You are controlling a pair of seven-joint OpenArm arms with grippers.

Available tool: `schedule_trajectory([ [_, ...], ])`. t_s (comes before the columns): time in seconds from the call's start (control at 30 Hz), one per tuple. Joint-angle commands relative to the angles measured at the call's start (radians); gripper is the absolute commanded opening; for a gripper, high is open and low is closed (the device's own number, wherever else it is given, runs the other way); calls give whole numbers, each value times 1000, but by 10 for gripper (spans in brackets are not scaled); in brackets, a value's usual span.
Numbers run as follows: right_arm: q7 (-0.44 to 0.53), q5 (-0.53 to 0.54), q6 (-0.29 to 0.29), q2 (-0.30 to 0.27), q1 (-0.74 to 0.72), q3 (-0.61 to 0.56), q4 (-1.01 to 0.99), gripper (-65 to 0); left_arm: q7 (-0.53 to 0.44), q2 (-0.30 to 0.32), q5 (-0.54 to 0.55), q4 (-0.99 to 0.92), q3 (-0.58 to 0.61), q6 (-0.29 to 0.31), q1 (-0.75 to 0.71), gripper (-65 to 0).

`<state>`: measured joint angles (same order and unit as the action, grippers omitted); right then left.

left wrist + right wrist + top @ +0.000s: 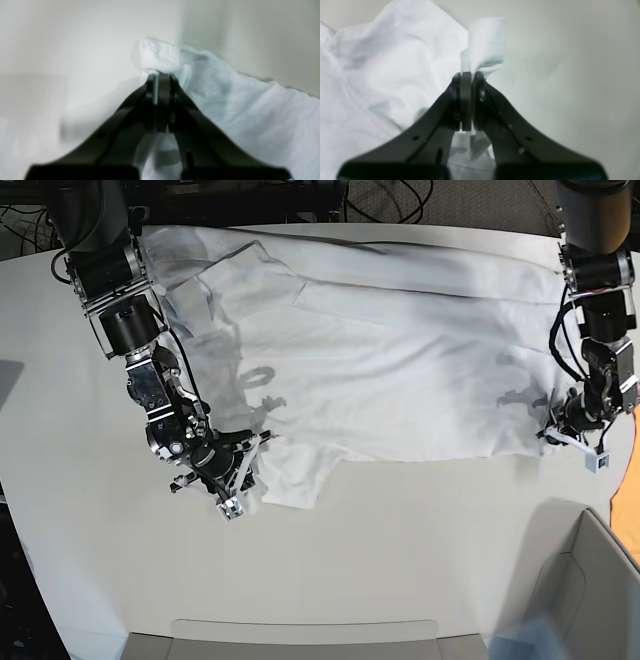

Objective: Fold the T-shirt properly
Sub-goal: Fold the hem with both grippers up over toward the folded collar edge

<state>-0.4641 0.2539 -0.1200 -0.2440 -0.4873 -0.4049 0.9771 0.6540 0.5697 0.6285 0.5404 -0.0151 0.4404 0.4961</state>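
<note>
You have one T-shirt (400, 370) to work with, two grippers, one strip of orange cloth (628, 500) and one pale bin (590, 600).

Start nearest you in the base view: the bin sits at the front corner, well clear of the T-shirt's front hem, and the orange cloth shows at the frame edge just beyond it.

Next out, the right gripper (238, 470) sits at the T-shirt's front corner on that view's left, and the left gripper (572, 430) at the front corner on its right.

Beyond them the T-shirt lies spread across the white table (380, 560), wrinkled, its far edge at the table's back edge.

The wrist views give you what the base view cannot. In the right wrist view the right gripper (466, 75) is clenched on a fold of the T-shirt (382, 70), a tuft of fabric standing up past the tips. In the left wrist view, blurred, the left gripper (161, 76) has its jaws together with a bunched bit of T-shirt (237, 105) just past the tips and fabric below them, so it reads as grasping the cloth.

Only the base view shows the arms, the bin and the orange cloth.
</note>
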Motion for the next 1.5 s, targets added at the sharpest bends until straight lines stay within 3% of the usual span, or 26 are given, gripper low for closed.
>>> schedule_trajectory([
  [0.0, 24, 2, 0, -5, -32, 5, 19, -650, 65, -3, -16, -1, 0, 19, -6, -650],
  [0.17, 34, 2, 3, 1, -49, 16, 22, -650, 10, 2, -12, 20, -9, 53, 2, -650],
  [0.43, 24, 0, -2, 38, -104, 165, 96, -650, 2, 0, -12, 134, -257, 51, 3, -650],
  [0.63, 23, 2, -4, 36, -100, 168, 171, -650, 10, 25, -14, 136, -279, 54, 2, -650],
  [0.83, -63, 2, -4, 22, -17, 177, 317, -650, 63, 36, -12, 241, -282, 56, -53, -650],
  [1.03, -111, 2, -4, 19, 115, 288, 461, -650, 109, 36, -12, 424, -283, 54, -155, -650],
  [1.23, -155, 2, -112, 18, 269, 393, 629, -650, 132, 34, -11, 470, -334, 54, -215, -650],
  [1.47, -164, 2, -120, 16, 465, 481, 822, -650, 237, 29, -11, 599, -458, 56, -304, -650],
])
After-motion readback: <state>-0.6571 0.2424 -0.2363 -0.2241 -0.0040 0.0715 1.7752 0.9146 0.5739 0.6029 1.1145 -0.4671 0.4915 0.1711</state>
